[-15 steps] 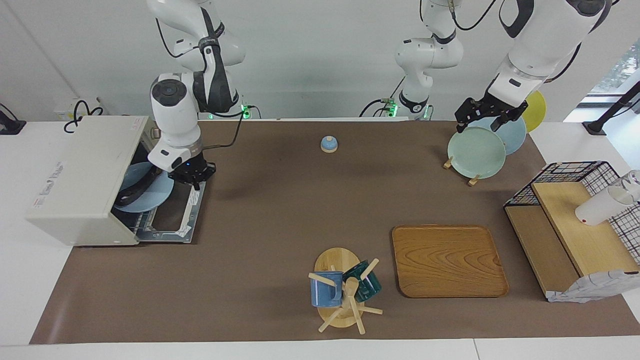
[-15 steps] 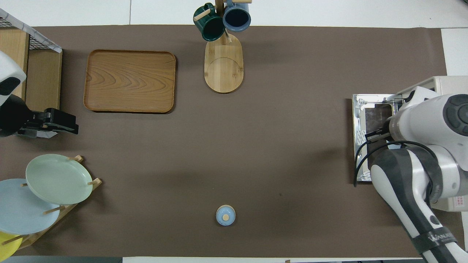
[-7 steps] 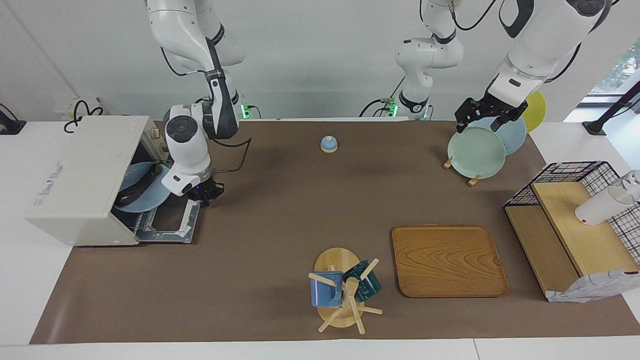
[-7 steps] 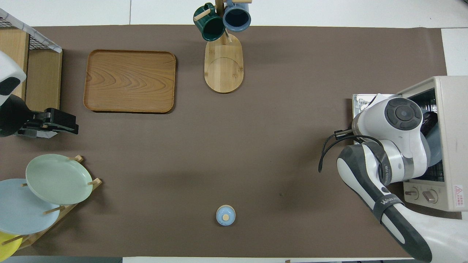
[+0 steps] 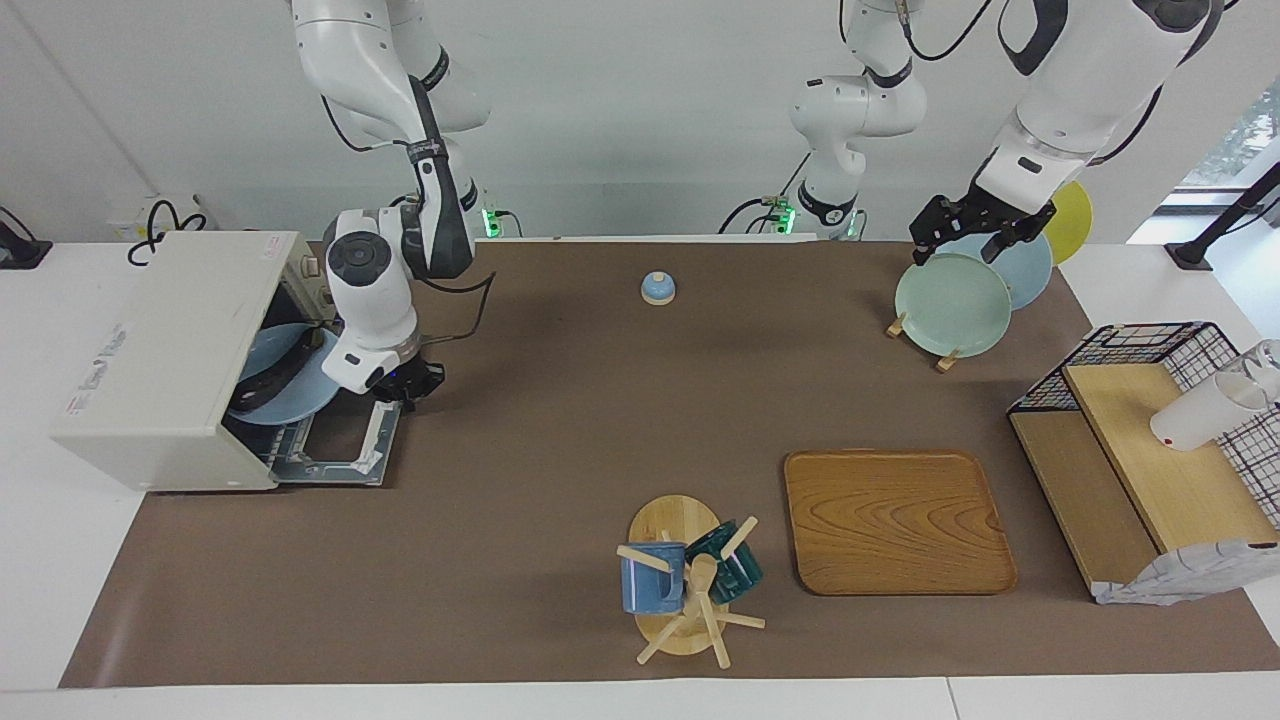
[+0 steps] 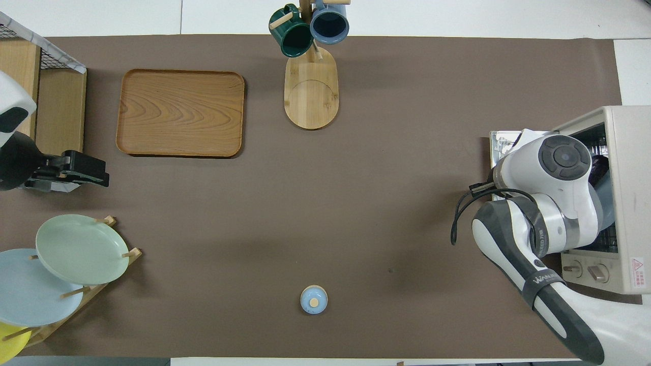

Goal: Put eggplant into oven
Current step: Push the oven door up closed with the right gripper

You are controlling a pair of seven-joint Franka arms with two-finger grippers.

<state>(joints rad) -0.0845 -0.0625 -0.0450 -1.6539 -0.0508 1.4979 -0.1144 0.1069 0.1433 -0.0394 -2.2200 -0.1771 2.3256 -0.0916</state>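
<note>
The cream-white oven (image 5: 160, 350) stands at the right arm's end of the table with its door (image 5: 335, 450) folded down flat. Inside, the dark eggplant (image 5: 268, 383) lies on a light blue plate (image 5: 300, 395). Both show in the oven's mouth in the overhead view, the eggplant (image 6: 600, 170) above the plate (image 6: 605, 201). My right gripper (image 5: 408, 384) hangs low just outside the oven, by the corner of the open door; in the overhead view its own wrist hides it. My left gripper (image 5: 957, 252) waits, open and empty, over the plate rack; it also shows in the overhead view (image 6: 86, 172).
A rack holds a green plate (image 5: 952, 305), a blue one and a yellow one. A small blue lidded pot (image 5: 657, 288) stands near the robots. A wooden tray (image 5: 895, 520), a mug tree (image 5: 690, 585) and a wire-and-wood shelf (image 5: 1140, 450) with a white cup (image 5: 1200, 412) lie farther out.
My right gripper has drawn back from the oven's mouth toward the table's middle and dropped lower beside the door. The eggplant and plate stay in the oven. The left arm has not moved.
</note>
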